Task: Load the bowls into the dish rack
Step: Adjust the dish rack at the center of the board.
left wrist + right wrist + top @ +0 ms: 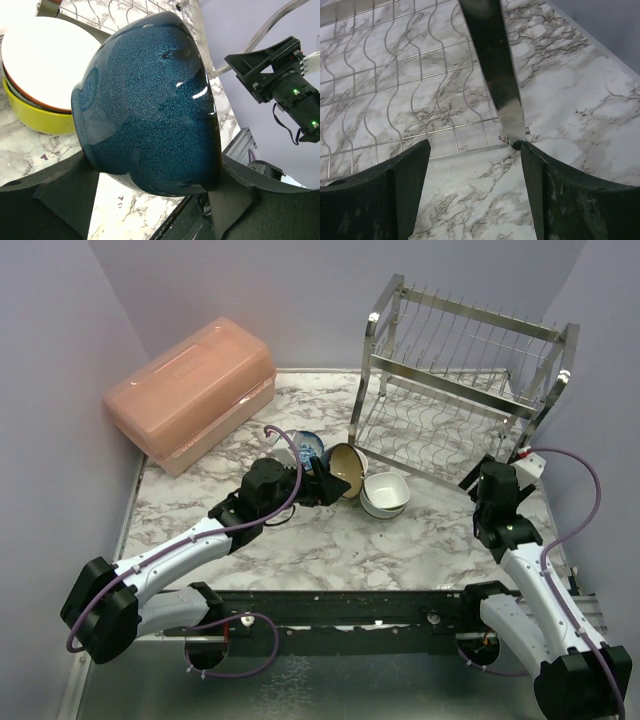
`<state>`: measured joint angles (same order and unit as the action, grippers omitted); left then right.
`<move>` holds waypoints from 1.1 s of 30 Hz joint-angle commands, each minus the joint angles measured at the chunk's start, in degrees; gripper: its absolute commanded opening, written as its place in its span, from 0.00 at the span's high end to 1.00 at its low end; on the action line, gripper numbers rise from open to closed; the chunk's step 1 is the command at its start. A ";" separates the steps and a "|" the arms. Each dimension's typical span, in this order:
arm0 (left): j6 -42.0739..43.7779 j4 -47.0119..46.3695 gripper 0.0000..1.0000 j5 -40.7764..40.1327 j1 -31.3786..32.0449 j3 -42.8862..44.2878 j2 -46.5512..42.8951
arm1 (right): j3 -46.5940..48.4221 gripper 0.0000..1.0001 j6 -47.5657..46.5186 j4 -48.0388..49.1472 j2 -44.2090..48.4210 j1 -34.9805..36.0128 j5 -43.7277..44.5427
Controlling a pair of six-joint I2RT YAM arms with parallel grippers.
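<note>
My left gripper is shut on a dark teal bowl with a cream inside, held tilted on its side above the marble table. To its right, a white bowl is stacked in a lime bowl; a stack of two white bowls stands in front of the dish rack. A blue-and-white patterned bowl sits behind the left gripper. My right gripper stands open and empty at the rack's front right corner, both fingers in the air short of the foot of a chrome post.
A pink lidded plastic box stands at the back left. The rack's lower wire shelf shows no bowls in the right wrist view. Lilac walls close in the table on three sides.
</note>
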<state>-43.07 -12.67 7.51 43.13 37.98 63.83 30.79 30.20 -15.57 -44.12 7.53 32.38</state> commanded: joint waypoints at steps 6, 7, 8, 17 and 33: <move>0.44 -6.67 1.00 0.92 0.10 2.00 -0.14 | -1.44 0.23 2.90 5.49 -3.04 0.04 15.22; 0.44 -6.67 1.00 0.97 0.10 2.00 -0.09 | -2.31 0.22 2.49 7.17 -3.73 -0.01 15.71; 0.44 -6.68 1.00 0.97 0.07 2.00 -0.04 | -2.90 0.19 2.59 8.54 -4.52 -0.01 16.26; 0.61 -6.78 1.00 0.94 0.07 1.85 -0.37 | -3.20 0.21 2.17 17.46 -10.10 -1.17 15.70; 1.74 -6.77 1.00 0.63 0.06 2.13 0.18 | -5.50 0.58 4.22 15.69 -5.01 -1.20 5.98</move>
<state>-42.30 -12.80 7.49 43.13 37.98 64.51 25.93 32.75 0.01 -50.87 6.11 43.33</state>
